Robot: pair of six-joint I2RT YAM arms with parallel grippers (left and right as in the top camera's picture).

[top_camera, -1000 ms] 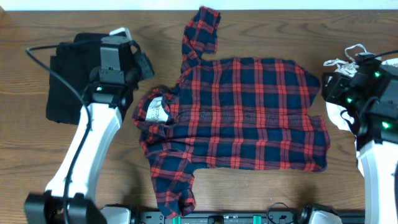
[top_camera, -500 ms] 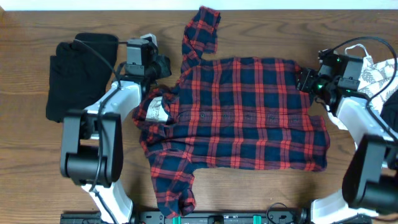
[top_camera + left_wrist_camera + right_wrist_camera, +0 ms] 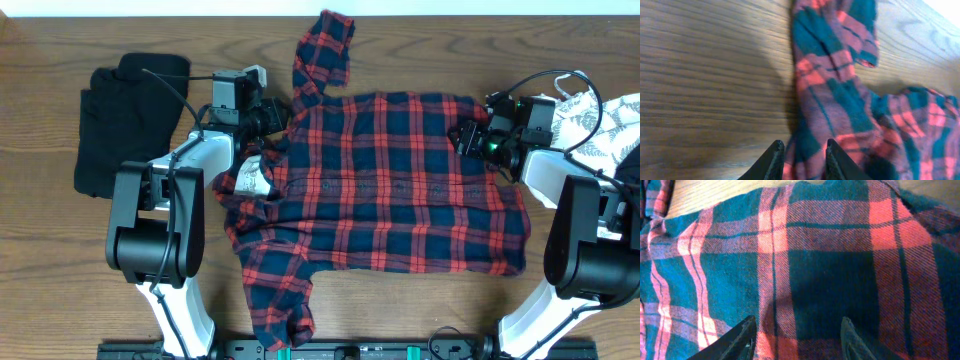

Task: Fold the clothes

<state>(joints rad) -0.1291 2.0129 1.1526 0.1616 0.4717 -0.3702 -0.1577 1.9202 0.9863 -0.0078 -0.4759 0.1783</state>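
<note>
One red-and-navy plaid shirt [image 3: 400, 180] — flat, sleeves rumpled

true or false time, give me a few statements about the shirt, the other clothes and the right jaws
1. The plaid shirt lies spread open on the table. True.
2. The black garment lies on top of the shirt. False: it lies apart from it, on the wood by the left arm.
3. The right gripper has its jaws apart over plaid cloth. True.
4. The white neck label is at the right arm's end. False: it is at the left arm's end.
5. The leaf-print garment lies beside the right arm. True.
</note>
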